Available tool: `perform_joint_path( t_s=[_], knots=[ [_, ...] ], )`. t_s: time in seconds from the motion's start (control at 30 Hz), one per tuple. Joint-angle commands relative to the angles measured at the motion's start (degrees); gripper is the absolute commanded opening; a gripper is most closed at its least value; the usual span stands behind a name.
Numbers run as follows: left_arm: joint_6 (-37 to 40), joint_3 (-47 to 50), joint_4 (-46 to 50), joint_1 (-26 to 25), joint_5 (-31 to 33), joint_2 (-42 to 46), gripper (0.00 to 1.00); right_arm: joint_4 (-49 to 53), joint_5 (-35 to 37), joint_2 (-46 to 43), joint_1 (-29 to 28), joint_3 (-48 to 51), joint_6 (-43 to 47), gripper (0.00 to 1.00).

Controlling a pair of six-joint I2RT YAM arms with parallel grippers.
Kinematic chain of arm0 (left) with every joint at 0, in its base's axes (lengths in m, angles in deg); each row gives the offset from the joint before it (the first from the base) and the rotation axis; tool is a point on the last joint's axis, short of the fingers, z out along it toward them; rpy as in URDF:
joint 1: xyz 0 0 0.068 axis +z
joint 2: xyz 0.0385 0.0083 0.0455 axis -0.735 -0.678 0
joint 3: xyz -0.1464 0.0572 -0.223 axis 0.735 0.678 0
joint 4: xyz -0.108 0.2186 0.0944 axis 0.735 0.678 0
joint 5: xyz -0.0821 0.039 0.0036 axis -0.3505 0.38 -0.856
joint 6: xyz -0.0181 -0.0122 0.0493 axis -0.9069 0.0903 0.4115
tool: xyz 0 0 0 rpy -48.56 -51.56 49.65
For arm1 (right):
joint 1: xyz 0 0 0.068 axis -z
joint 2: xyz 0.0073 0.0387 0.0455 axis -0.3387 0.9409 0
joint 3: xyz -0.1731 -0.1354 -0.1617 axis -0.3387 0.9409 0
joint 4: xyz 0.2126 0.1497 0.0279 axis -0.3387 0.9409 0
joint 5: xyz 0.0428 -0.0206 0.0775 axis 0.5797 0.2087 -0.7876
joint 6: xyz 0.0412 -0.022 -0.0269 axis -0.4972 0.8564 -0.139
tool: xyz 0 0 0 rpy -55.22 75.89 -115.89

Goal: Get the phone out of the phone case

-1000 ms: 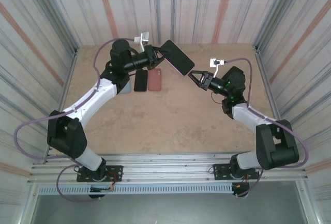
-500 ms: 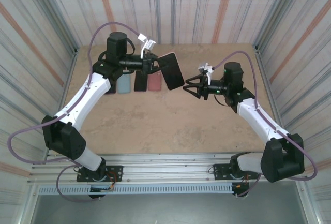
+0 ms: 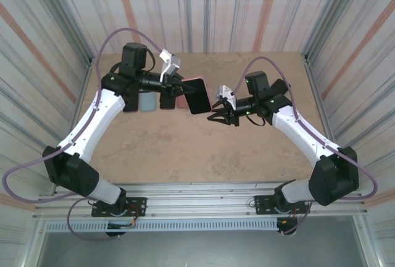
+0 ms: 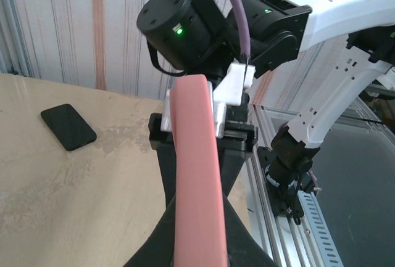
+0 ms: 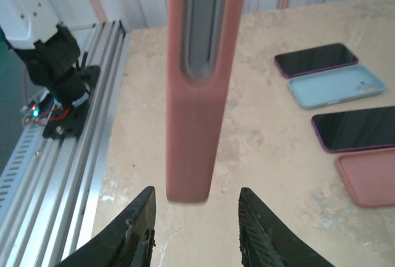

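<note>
A phone in a pink case (image 3: 197, 97) is held off the table with my left gripper (image 3: 181, 87) shut on it. The left wrist view has the case's edge (image 4: 192, 156) running up between my black fingers (image 4: 150, 251), and my left gripper (image 4: 197, 237) is clamped on it. My right gripper (image 3: 217, 115) is open just right of the case's free end. In the right wrist view, the case (image 5: 197, 94) hangs edge-on, its lower end level with the tips of my right gripper (image 5: 196, 214). The fingers (image 5: 134, 227) are spread on either side and do not touch it.
On the table behind the held phone lie a light blue case (image 3: 147, 101), a dark phone (image 3: 166, 99) and an empty pink case (image 5: 370, 176). The right wrist view also has two dark phones (image 5: 316, 59) (image 5: 355, 128). The aluminium rail (image 3: 197, 196) runs along the near edge.
My left arm has swung the cased phone lower and toward the centre. My right gripper has moved left to meet it, and its open fingers now flank the case's end.
</note>
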Motion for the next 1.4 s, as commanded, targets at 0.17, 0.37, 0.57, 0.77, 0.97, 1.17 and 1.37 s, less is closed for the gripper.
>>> perform_joint_path(
  t_s=[0.17, 0.37, 0.57, 0.77, 0.97, 1.17, 1.37],
  knots=[
    [7.0, -1.3, 6.2, 0.5, -3.5, 1.6, 0.0, 0.6, 1.6, -0.4, -2.7, -1.7, 3.9, 0.31],
    [8.5, -1.6, 8.2, 0.6, -2.7, 1.7, 0.0, 0.9, 1.8, 0.5, -3.6, -3.1, 4.7, 0.28],
    [9.0, -1.7, 9.4, 0.6, -1.6, 2.1, 0.0, 4.4, 2.6, 2.6, -5.2, -5.5, 7.0, 0.22],
    [10.2, -2.1, 11.5, 0.7, -1.3, 2.5, 0.0, 7.2, 3.1, 3.7, -5.8, -6.9, 9.3, 0.19],
    [10.4, -1.6, 11.9, 1.5, -1.2, 2.7, 0.0, 8.4, 3.2, 3.9, -5.8, -6.8, 10.5, 0.24],
    [10.3, -2.1, 12.0, 1.5, -1.8, 2.3, 0.0, 7.7, 3.4, 4.0, -5.9, -7.0, 10.1, 0.27],
    [9.0, -2.1, 12.0, 1.5, -2.6, 1.7, 0.0, 6.8, 3.7, 4.4, -6.4, -7.0, 10.0, 0.2]
  ],
)
